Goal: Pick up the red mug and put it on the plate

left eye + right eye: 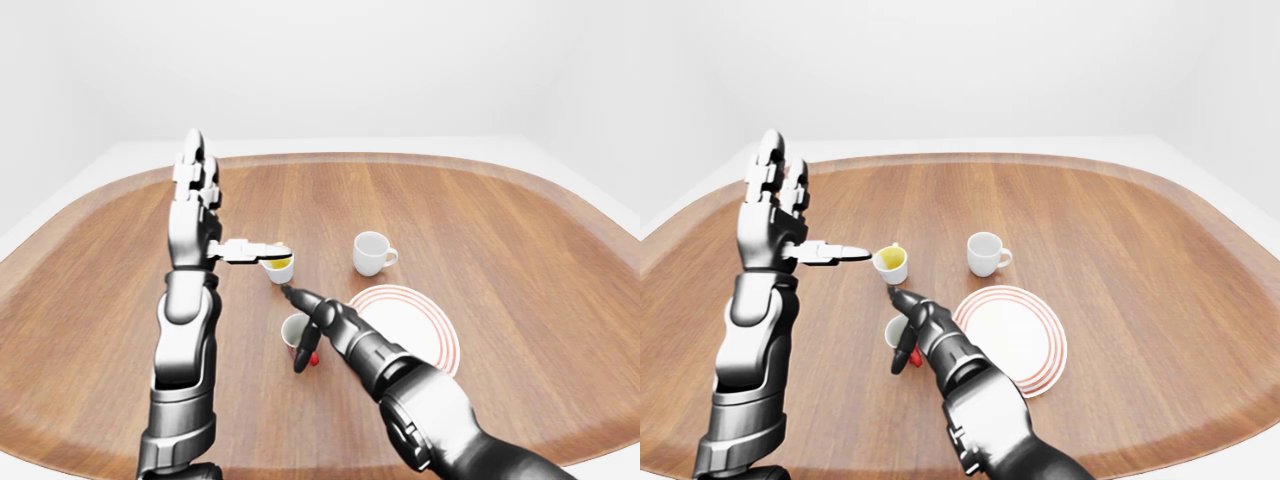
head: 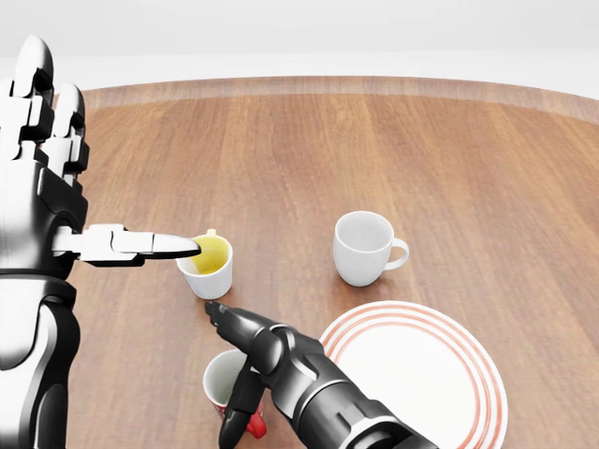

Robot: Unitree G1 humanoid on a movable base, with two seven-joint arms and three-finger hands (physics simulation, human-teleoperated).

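The red mug (image 2: 222,378), white inside, stands upright on the wooden table near the bottom of the head view, its red handle (image 2: 254,427) pointing down-right. My right hand (image 2: 229,374) reaches in from the bottom right and hovers at the mug's right rim. It is open: one finger stretches out above the mug and another hangs down beside the handle. The white plate (image 2: 421,383) with red rings lies just right of the mug. My left hand (image 2: 103,159) is raised at the left edge, open, with its thumb pointing right.
A white mug with a yellow inside (image 2: 208,265) stands above the red mug, right at my left thumb's tip. A plain white mug (image 2: 363,247) stands above the plate. The table's rounded edge (image 1: 330,158) runs all round.
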